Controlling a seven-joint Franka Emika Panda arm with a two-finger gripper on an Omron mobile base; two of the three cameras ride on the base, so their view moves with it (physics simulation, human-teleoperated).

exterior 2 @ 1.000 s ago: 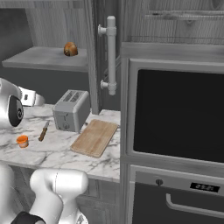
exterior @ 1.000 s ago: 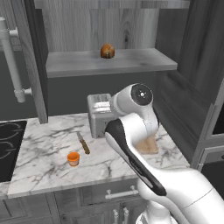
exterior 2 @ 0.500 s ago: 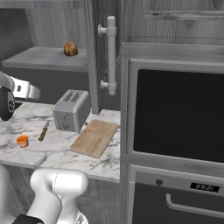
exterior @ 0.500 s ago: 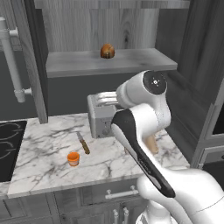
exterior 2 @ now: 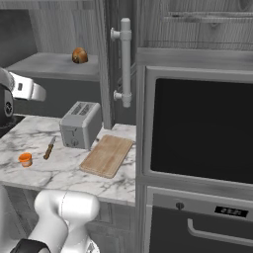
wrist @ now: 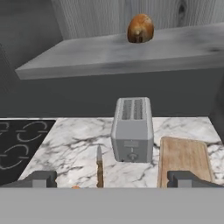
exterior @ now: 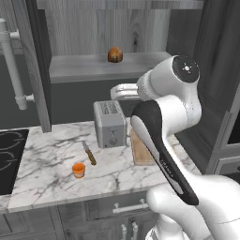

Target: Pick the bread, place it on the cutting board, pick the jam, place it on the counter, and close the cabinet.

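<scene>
The white marble counter with grey veins (exterior: 51,154) is carrying the silver two-slot toaster (exterior: 110,123), with the flat light-brown wooden cutting board (exterior 2: 108,155) lying just beside it, ready for the bun. Up on the plain grey shelf (exterior: 84,65), the small round brown bread (exterior: 115,55) is sitting well above the gripper (wrist: 113,178), whose jaws are standing wide and empty. The squat orange jam jar (exterior: 78,169) is waiting beside the wooden-handled knife (exterior: 89,153). Since a second ago, the arm's upper joint is swinging higher and rightward.
</scene>
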